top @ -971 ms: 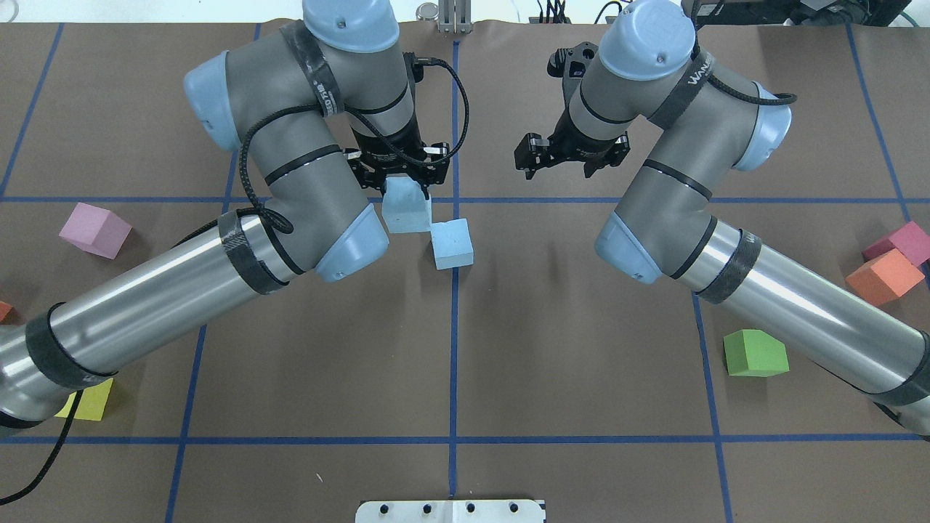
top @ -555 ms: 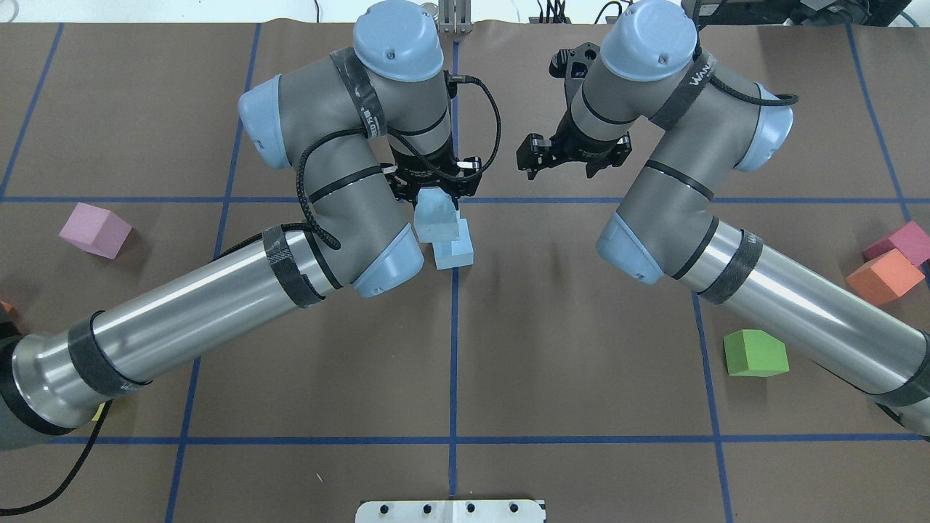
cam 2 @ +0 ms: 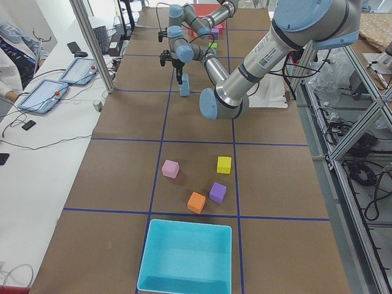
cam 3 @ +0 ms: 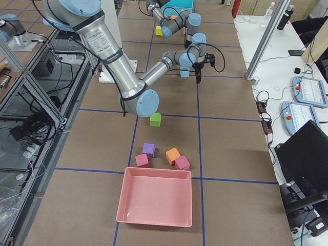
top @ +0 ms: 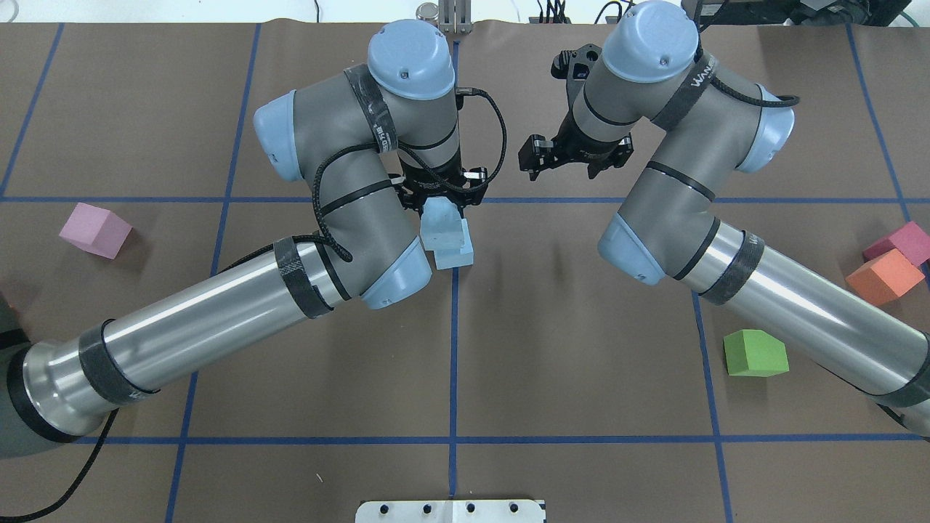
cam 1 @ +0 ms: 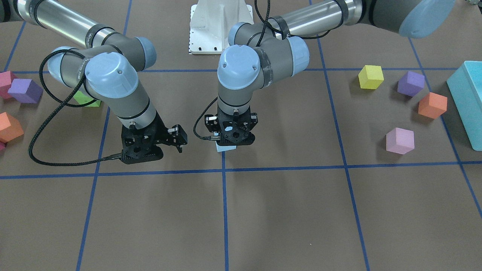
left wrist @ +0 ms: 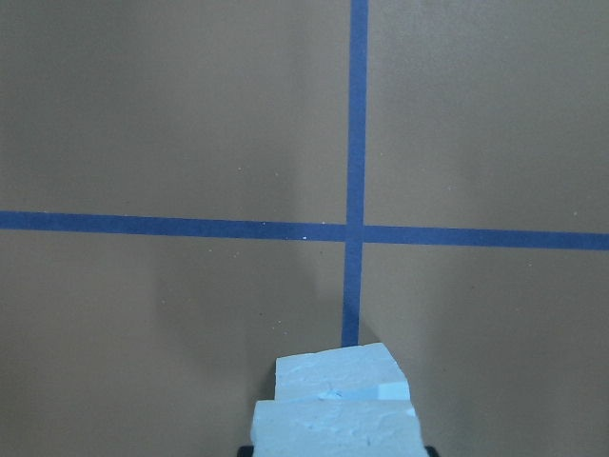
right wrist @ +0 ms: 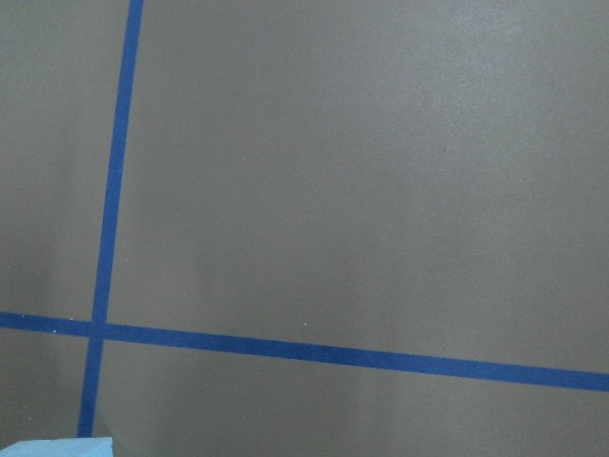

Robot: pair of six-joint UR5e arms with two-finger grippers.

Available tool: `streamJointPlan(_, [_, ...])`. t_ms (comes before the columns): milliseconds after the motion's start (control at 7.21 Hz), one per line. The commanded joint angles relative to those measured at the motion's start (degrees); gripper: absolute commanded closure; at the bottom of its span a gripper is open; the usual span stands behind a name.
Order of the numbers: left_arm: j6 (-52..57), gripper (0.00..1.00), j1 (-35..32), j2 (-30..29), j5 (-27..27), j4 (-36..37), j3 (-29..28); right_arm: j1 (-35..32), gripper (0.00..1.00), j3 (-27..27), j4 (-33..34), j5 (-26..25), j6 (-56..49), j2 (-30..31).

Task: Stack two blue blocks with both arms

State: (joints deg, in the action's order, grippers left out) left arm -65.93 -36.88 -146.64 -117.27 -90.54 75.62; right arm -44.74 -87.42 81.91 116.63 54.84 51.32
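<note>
My left gripper (top: 440, 205) is shut on a pale blue block (top: 442, 226) and holds it over the second blue block (top: 456, 252), which rests on the brown table by the centre line. The held block overlaps the lower one, shifted a little to the left; I cannot tell if they touch. In the left wrist view the held block (left wrist: 335, 428) fills the bottom edge, with the lower block (left wrist: 341, 373) just beyond it. In the front-facing view the left gripper (cam 1: 230, 136) hides most of both blocks. My right gripper (top: 574, 158) is open and empty, to the right of the blocks.
A pink cube (top: 94, 230) lies at the left. Green (top: 755, 354), orange (top: 883, 276) and magenta (top: 901, 243) cubes lie at the right. A turquoise bin (cam 1: 467, 98) stands at the table's left end, a pink tray (cam 3: 156, 200) at its right end.
My left arm has carried the held blue block to the right, from beside the second blue block to over it. The right arm has barely moved.
</note>
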Motion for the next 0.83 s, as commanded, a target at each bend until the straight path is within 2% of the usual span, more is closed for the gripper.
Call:
streamJointPlan(0, [-0.16, 0.39, 0.41, 0.04, 0.11, -0.69, -0.30, 0.09, 0.00, -0.03, 0.00, -0.09, 0.00, 0.09])
streamJointPlan(693, [-0.07, 0.29, 0.32, -0.05, 0.11, -1.92, -0.39, 0.18, 0.00, -0.03, 0.00, -0.44, 0.00, 0.18])
